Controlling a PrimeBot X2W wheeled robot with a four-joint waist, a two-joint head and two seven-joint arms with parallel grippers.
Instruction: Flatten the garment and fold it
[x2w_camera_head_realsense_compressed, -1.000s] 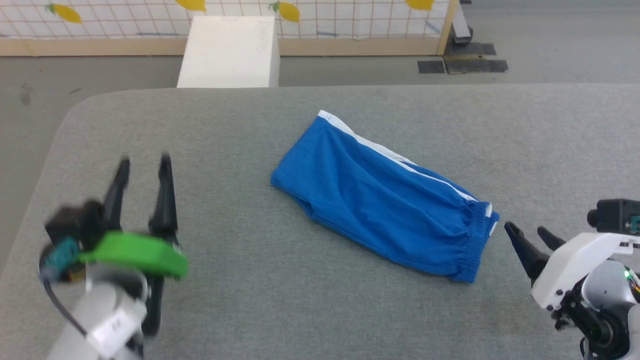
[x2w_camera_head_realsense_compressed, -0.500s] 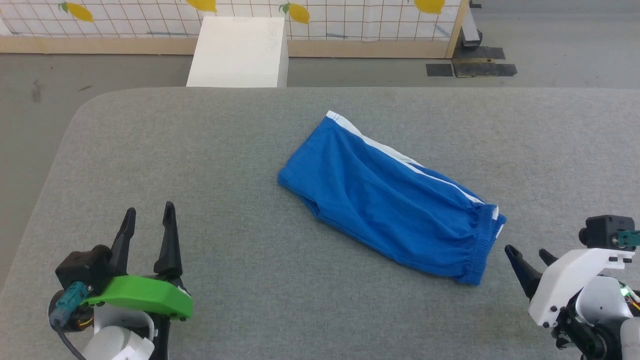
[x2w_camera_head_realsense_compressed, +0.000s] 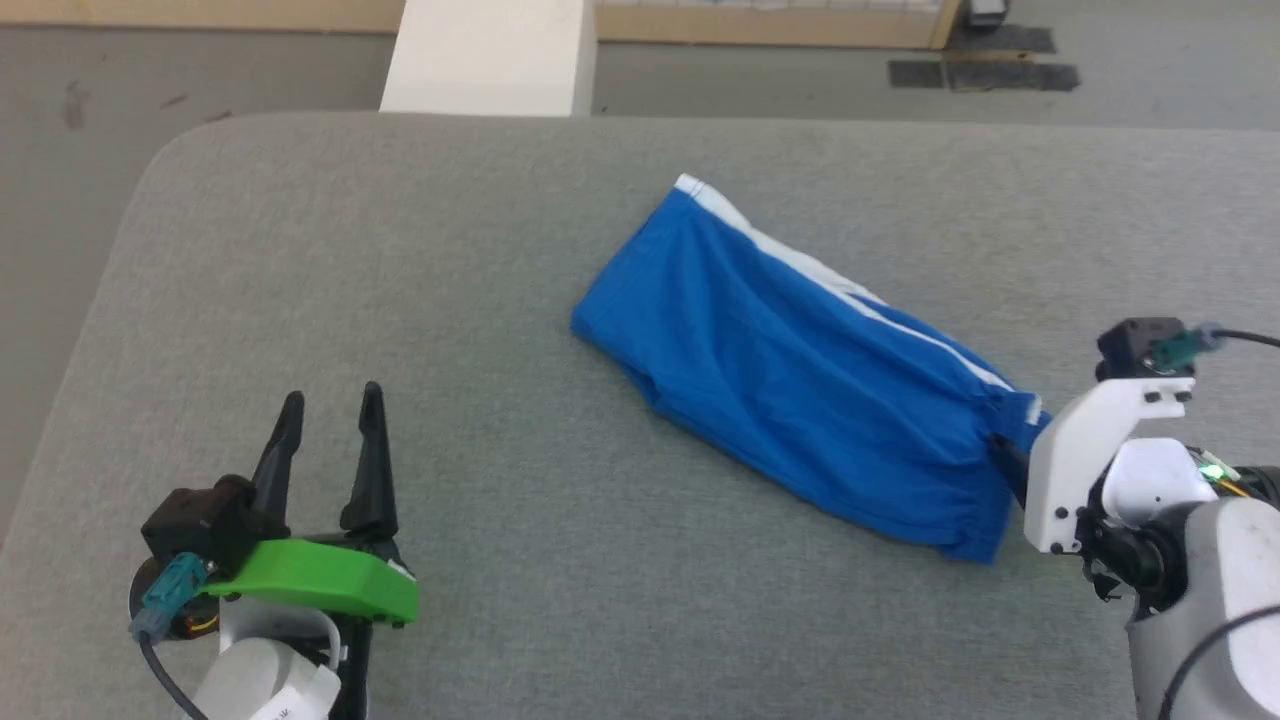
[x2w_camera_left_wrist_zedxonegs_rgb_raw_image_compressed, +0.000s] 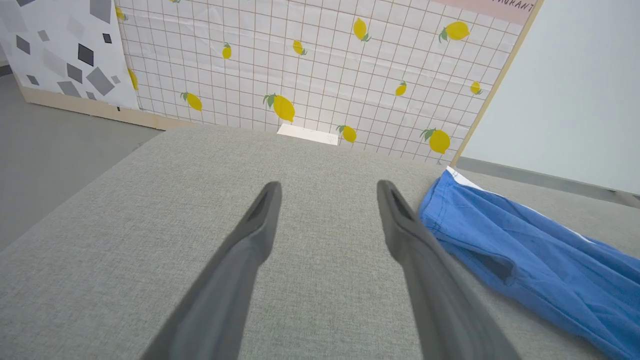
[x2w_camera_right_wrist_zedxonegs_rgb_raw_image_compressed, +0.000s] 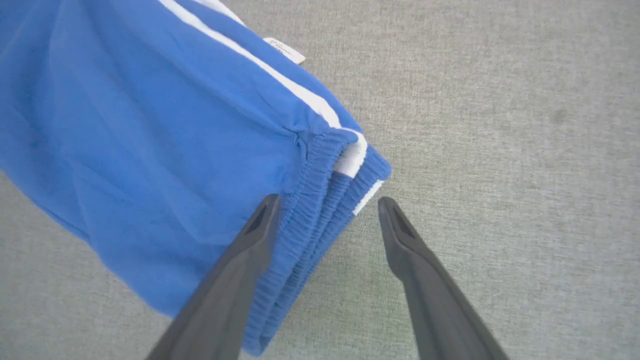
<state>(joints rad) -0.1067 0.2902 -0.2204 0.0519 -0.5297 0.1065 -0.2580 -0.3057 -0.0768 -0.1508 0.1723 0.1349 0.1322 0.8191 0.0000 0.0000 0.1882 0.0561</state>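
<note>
The bright blue shorts (x2w_camera_head_realsense_compressed: 800, 370) lie folded in a long slanted strip on the grey table (x2w_camera_head_realsense_compressed: 400, 250), with a white side stripe along the far edge. The gathered waistband (x2w_camera_right_wrist_zedxonegs_rgb_raw_image_compressed: 320, 190) is the near-right end. My right gripper (x2w_camera_right_wrist_zedxonegs_rgb_raw_image_compressed: 328, 201) is open and hovers over the waistband's corner, its left finger above the elastic and its right finger above bare table. In the head view the right gripper (x2w_camera_head_realsense_compressed: 1005, 462) is mostly hidden behind its white wrist. My left gripper (x2w_camera_head_realsense_compressed: 332, 398) is open and empty at the lower left, well left of the shorts' leg hem (x2w_camera_left_wrist_zedxonegs_rgb_raw_image_compressed: 440, 210).
A white box (x2w_camera_head_realsense_compressed: 490, 55) stands on the floor beyond the table's far edge. The table's rounded left corner (x2w_camera_head_realsense_compressed: 170, 150) drops to grey floor. A lemon-patterned wall panel (x2w_camera_left_wrist_zedxonegs_rgb_raw_image_compressed: 300, 65) is behind the table.
The head camera has tilted down. My right gripper has moved in from the table's right side to the waistband end. My left gripper drew back toward the front edge.
</note>
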